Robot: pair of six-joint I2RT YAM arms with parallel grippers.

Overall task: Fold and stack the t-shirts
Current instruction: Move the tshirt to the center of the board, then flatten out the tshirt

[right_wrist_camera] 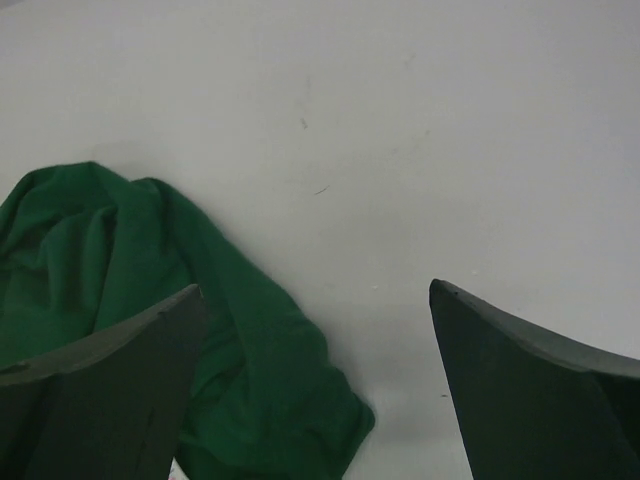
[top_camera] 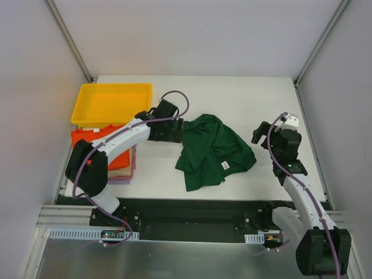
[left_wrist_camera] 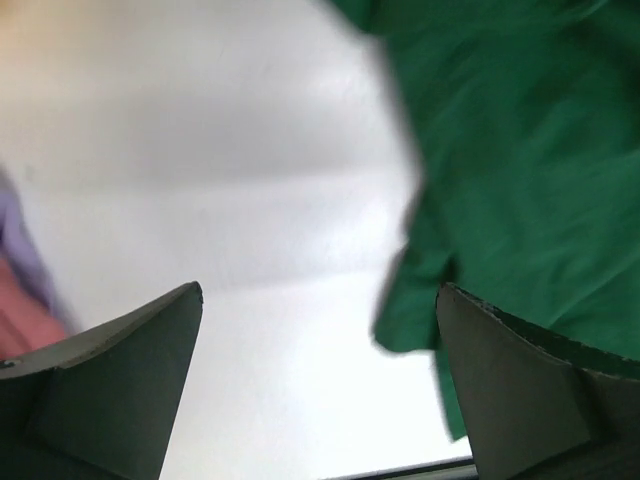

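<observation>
A dark green t-shirt (top_camera: pixel 214 150) lies crumpled mid-table. My left gripper (top_camera: pixel 178 131) is at the shirt's left edge, open. In the left wrist view (left_wrist_camera: pixel 320 300) bare table shows between the wide jaws and the green cloth (left_wrist_camera: pixel 520 150) hangs by the right finger. My right gripper (top_camera: pixel 261 135) stands open to the right of the shirt, apart from it. In the right wrist view (right_wrist_camera: pixel 315 300) the green shirt (right_wrist_camera: pixel 100 240) lies behind the left finger. A stack of folded t-shirts sits at the left, orange (top_camera: pixel 93 137) on top and pale pink-lilac (top_camera: pixel 123 178) at the bottom, partly hidden by my left arm.
A yellow plastic tray (top_camera: pixel 111 103) stands at the back left, just behind the folded stack. Grey walls close in the table on the left, right and back. A white tag (top_camera: pixel 225 166) shows on the green shirt.
</observation>
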